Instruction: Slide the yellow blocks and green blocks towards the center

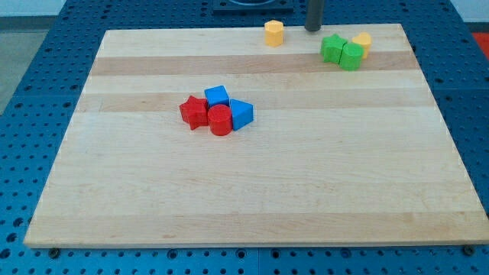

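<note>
A yellow block [273, 33], hexagon-like, stands near the view's top edge of the board. A green star-shaped block [332, 47] and a green cylinder-like block [351, 56] touch each other at the view's top right, with a second yellow block [362, 41] just behind them. My tip [313, 29] is at the view's top edge, between the first yellow block on its left and the green pair on its lower right, touching neither.
A red star block [194, 111], a red cylinder [220, 120], a blue cube [217, 96] and a blue triangular block [241, 114] huddle left of the board's middle. The wooden board [252, 191] lies on a blue perforated table.
</note>
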{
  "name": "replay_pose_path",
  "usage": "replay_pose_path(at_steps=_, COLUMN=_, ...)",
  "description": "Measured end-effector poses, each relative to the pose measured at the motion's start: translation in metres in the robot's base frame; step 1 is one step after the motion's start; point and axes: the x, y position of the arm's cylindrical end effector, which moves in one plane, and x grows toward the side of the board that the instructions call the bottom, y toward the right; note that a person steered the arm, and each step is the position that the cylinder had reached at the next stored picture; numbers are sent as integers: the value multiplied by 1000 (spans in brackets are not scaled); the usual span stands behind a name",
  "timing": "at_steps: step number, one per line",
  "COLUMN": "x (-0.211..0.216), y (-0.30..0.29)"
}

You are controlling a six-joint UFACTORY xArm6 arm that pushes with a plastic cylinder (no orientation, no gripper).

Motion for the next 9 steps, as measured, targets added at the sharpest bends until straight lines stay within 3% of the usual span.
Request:
replay_pose_path(at_steps=2, x=4, y=-170)
replay_pose_path(at_steps=3, x=47, y=-159)
replay_pose_path(at_steps=4, x=88, y=-109)
replay_pose_path(at_steps=5, x=38, y=-172)
replay_pose_path(at_steps=6, x=12, y=-170)
replay_pose_path(at_steps=8, x=94, y=-63)
replay_pose_path(at_steps=9, x=31, y=-50)
